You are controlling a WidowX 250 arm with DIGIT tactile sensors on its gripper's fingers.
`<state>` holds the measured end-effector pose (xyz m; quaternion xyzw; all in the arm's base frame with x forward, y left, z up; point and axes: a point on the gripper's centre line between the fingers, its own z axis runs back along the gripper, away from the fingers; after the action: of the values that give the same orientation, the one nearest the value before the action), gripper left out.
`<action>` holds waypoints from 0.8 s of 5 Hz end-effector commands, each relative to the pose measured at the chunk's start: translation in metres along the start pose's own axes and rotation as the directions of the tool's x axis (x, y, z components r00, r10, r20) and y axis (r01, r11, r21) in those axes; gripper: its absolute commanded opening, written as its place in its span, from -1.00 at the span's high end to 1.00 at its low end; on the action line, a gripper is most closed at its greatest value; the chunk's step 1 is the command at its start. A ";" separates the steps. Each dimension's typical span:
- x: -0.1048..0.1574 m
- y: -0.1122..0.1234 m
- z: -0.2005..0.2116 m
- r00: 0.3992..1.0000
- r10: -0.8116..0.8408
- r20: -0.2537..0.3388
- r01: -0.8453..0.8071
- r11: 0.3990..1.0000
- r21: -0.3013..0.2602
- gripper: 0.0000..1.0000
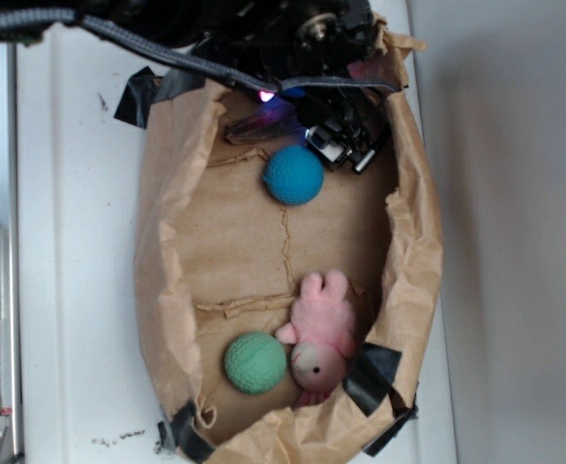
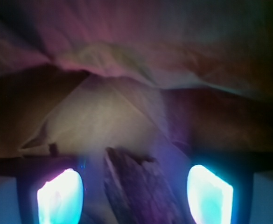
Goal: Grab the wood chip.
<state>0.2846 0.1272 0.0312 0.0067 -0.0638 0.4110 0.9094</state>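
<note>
The wood chip [image 2: 138, 189] is a rough, dark, jagged strip lying on the brown paper. In the wrist view it sits between my two glowing fingertips with a gap on each side. My gripper [image 2: 135, 196] is open and low over it, touching nothing that I can see. In the exterior view the wood chip [image 1: 261, 126] lies at the top end of the paper-lined basin, lit purple, just up and left of the blue ball [image 1: 294, 175]. The robot's black arm [image 1: 336, 116] hangs over that end and hides the fingers there.
A paper wall [image 2: 127, 60] rises close ahead of the gripper. A green ball [image 1: 255, 362] and a pink plush toy [image 1: 318, 340] lie at the near end of the paper basin [image 1: 171, 251]. Black tape [image 1: 372, 379] holds its corners.
</note>
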 end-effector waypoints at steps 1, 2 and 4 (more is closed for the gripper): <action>0.002 0.009 0.009 0.998 -0.014 0.061 0.014 1.000 0.002 -1.00; 0.000 0.009 0.004 0.998 -0.019 0.058 0.019 1.000 0.003 -0.33; 0.002 0.009 0.003 0.998 0.002 0.060 -0.002 1.000 -0.010 1.00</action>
<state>0.2841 0.1254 0.0239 0.0147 -0.0803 0.4084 0.9091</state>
